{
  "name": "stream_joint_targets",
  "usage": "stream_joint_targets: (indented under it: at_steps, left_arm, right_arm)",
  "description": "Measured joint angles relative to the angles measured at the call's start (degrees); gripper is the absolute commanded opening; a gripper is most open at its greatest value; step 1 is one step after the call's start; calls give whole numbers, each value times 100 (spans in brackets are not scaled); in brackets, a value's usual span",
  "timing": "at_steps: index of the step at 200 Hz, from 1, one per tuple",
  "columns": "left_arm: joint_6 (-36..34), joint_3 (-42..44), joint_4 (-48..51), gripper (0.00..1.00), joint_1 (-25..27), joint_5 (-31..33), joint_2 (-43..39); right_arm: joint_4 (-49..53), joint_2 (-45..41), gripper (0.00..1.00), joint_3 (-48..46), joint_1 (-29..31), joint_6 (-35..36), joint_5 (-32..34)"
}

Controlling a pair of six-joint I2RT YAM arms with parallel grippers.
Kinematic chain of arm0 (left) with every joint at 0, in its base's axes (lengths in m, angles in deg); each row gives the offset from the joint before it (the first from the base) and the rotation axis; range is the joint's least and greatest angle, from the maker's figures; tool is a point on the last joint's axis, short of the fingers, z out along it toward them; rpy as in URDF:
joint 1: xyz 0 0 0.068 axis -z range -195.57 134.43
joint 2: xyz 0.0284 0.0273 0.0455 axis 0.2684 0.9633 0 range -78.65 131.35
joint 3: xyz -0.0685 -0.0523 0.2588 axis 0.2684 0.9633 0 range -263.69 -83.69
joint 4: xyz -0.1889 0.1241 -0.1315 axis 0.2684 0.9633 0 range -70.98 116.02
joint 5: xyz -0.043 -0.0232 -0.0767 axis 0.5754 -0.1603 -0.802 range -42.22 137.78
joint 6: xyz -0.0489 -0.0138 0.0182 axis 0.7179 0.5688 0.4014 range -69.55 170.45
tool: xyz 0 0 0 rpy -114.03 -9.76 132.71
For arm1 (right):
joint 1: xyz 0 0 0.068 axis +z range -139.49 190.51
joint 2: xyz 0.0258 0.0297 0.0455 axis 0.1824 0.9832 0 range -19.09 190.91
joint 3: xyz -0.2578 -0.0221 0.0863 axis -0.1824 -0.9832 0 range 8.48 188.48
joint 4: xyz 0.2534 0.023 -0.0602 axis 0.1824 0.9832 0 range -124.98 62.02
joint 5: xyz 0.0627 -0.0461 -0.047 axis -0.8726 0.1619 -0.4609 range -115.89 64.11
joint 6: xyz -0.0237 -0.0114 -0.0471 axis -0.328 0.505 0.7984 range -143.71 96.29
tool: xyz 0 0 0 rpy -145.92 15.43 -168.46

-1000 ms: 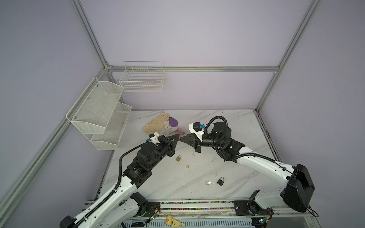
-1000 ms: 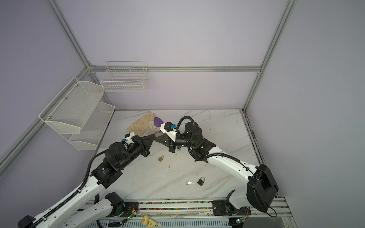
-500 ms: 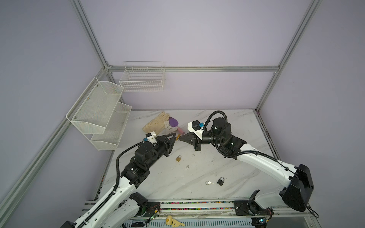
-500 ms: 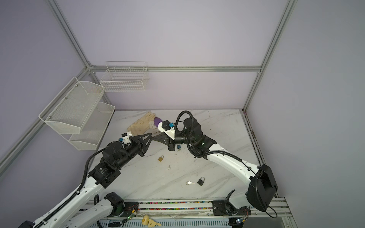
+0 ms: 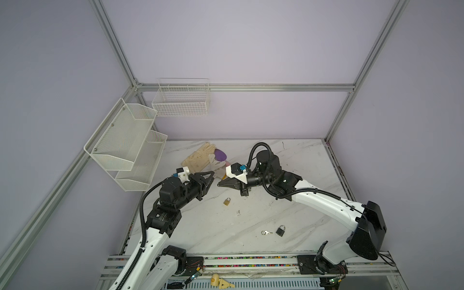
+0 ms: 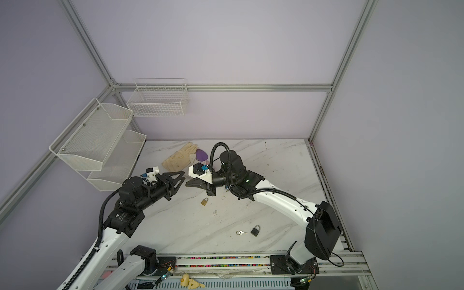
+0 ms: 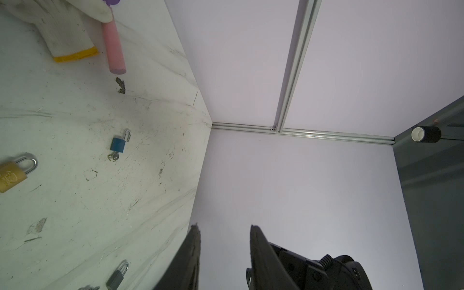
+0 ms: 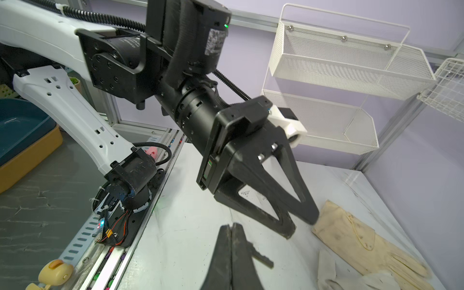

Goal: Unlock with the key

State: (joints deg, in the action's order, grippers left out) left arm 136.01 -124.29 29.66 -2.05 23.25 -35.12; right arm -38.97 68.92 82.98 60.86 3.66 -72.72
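1. In both top views the marble-patterned table (image 5: pixel 288 163) is scuffed and veined with grey. A brass padlock (image 5: pixel 227 201) lies flat near its middle, a little nearer the front than the two tools. A black padlock (image 5: pixel 280 230) sits well apart toward the front, with small keys (image 5: pixel 266 232) just beside it. Cream fabric gloves (image 5: pixel 198 158) lie crumpled at the back. The left gripper (image 5: pixel 211 178) and right gripper (image 5: pixel 218 184) are both matte black with triangular cut-out fingers. They face tip to tip above the table, close but apart. The left one's fingers are spread, and the right's taper to a single point. From up here the key is too small to make out.

2. From the left wrist, the left gripper (image 7: pixel 224 227) shows two rough-edged fingers standing parted, with lavender wall showing between them. On the table (image 7: pixel 75 213) lies the brass padlock (image 7: pixel 10 175) with its steel shackle. Beyond it is a blue padlock (image 7: pixel 118 144) with a silver key (image 7: pixel 114 157) in its base, and the black padlock (image 7: pixel 116 276) lies near the edge. A smooth pink cylinder (image 7: pixel 114 47) touches one of the knit gloves (image 7: pixel 67 37), which has a yellow cuff.

3. From the right wrist, the right gripper (image 8: pixel 231 226) has its fingers pressed flat together. They pinch the key (image 8: pixel 262 258), whose dark toothed blade juts out sideways. The left gripper (image 8: pixel 301 226) hangs just beyond with its fingers apart. A two-tier white mesh shelf (image 8: pixel 339 70) and a wire basket (image 8: pixel 449 88) hang on the wall.
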Motion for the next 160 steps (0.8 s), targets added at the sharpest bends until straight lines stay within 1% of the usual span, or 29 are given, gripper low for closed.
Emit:
stream_joint_targets:
  at_steps: [42, 75, 111, 160]
  left_arm:
    - [-367, -11, 243, 34, -160, -446, -24]
    - [-424, -11, 229, 34, -260, -693, -59]
    - [-496, -13, 251, 34, -387, -767, -184]
    - [-588, -118, 387, 34, -413, -765, -240]
  right_arm:
    - [131, 238, 0, 295, 72, 330, 2]
    - [278, 352, 0, 409, 79, 466, -4]
    - [330, 352, 0, 413, 83, 516, -68]
    - [275, 376, 0, 415, 85, 527, -221]
